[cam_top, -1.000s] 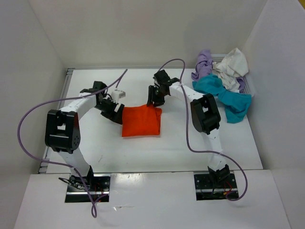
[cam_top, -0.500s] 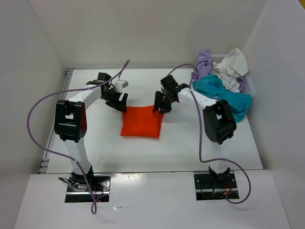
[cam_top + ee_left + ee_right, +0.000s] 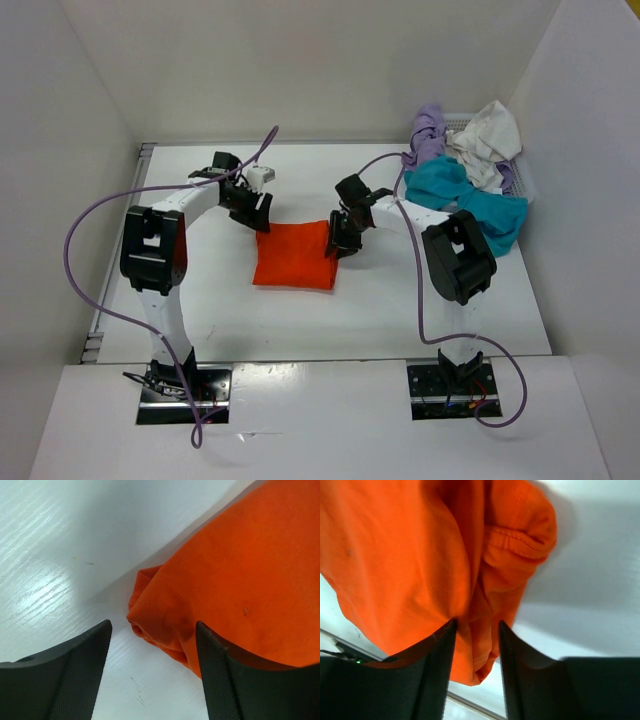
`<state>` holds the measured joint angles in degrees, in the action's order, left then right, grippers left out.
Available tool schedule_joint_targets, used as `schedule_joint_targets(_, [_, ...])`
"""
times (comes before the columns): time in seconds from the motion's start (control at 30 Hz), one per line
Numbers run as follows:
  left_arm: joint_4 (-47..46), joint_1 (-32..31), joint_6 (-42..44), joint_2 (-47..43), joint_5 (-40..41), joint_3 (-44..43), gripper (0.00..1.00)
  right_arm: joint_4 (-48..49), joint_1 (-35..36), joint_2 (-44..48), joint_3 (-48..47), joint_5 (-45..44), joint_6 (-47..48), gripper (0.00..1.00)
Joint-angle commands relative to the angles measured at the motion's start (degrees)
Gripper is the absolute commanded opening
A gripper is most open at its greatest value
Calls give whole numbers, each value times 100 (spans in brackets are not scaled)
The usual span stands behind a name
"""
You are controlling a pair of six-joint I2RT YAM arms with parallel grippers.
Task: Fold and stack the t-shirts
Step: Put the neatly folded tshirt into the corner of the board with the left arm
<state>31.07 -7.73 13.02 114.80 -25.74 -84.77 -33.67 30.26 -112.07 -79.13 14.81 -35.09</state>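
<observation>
Orange t-shirt (image 3: 295,257) lay folded on table (image 3: 300,320), near middle. Left gripper (image 3: 252,210) at its far-left corner: jaws wide apart, corner between them, nothing gripped. Right gripper (image 3: 340,240) at far-right corner, jaws partly closed, around bunched orange cloth. Teal t-shirt (image 3: 470,200), lavender t-shirt (image 3: 428,135) and off-white t-shirt (image 3: 490,135) were heaped on white mesh basket (image 3: 517,178) at far right, well apart from orange one.
</observation>
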Motion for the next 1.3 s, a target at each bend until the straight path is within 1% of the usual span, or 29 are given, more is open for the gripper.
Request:
schedule_joint_targets(0.0, [-180, -27, -141, 104, -81, -110, 69, 71, 85, 168, 47, 75, -103, 37])
schedule_joint_targets(0.03, [-180, -27, -194, 104, -81, -110, 67, 71, 85, 98, 47, 75, -103, 28])
schedule_joint_targets(0.07, [-180, -27, -194, 104, -142, -57, 67, 71, 85, 98, 47, -21, -103, 15])
schedule_joint_targets(0.1, [-180, -27, -246, 104, -142, -57, 67, 71, 85, 98, 47, -144, -103, 9])
schedule_joint_targets(0.17, [-233, -27, -247, 104, -142, -57, 67, 71, 85, 98, 47, -206, -103, 0])
schedule_joint_targets(0.23, [-285, -27, -247, 51, -194, -57, 67, 71, 85, 150, 47, -206, -50, 0])
schedule_joint_targets(0.27, [-286, -27, -247, 51, -195, -57, 72, 71, 85, 151, 47, -206, 10, 0])
schedule_joint_targets(0.33, [-338, -27, -247, 51, -248, -57, 76, 71, 85, 212, 47, -206, 11, 0])
schedule_joint_targets(0.37, [-338, -27, -247, 51, -248, -57, 79, 71, 85, 212, 47, -206, 11, 0])
schedule_joint_targets(0.4, [-278, -27, -299, 51, -248, -109, 81, 2, 85, 212, 47, -206, 11, 3])
schedule_joint_targets(0.47, [-111, -27, -300, -62, -37, -162, 83, -78, 85, 290, 47, -206, 11, 28])
schedule_joint_targets(0.5, [-49, -27, -239, -133, -37, -162, 84, -78, 85, 369, 204, -206, 11, 41])
schedule_joint_targets(0.53, [13, 34, -238, -229, -37, -162, 84, -78, 85, 466, 284, -276, 11, 45])
schedule_joint_targets(0.63, [320, 201, -177, -704, -186, 145, 87, -26, 85, 818, 556, -338, -59, 46])
schedule_joint_targets(0.67, [512, 201, -98, -801, -186, 223, 92, -26, 85, 871, 609, -338, -120, 47])
schedule_joint_targets(0.7, [592, 201, -97, -923, -291, 407, 92, -26, 85, 941, 662, -338, -121, 47])
schedule_joint_targets(0.73, [785, 201, 42, -925, -370, 487, 94, 27, 85, 942, 732, -338, -121, 47])
schedule_joint_targets(0.77, [874, 114, 43, -925, -432, 549, 96, 27, 85, 942, 733, -338, -121, 50])
schedule_joint_targets(0.8, [927, -26, 113, -820, -432, 619, 97, 27, 85, 942, 733, -338, -121, 50])
schedule_joint_targets(0.87, [927, -105, 113, -662, -432, 865, 99, 27, 85, 942, 733, -338, -121, 50])
schedule_joint_targets(0.97, [927, -106, 61, -495, -589, 1085, 99, -34, 85, 1081, 733, -338, -121, 50])
schedule_joint_targets(1.03, [866, -158, 9, -424, -774, 1086, 99, -34, 85, 1160, 794, -400, -121, 50])
schedule_joint_targets(1.17, [752, -396, -44, -231, -723, 1138, 99, -87, -28, 1485, 908, -461, -173, 50])
schedule_joint_targets(1.27, [594, -554, -97, -3, -661, 1138, 92, -140, -81, 1740, 1031, -575, -226, 50])
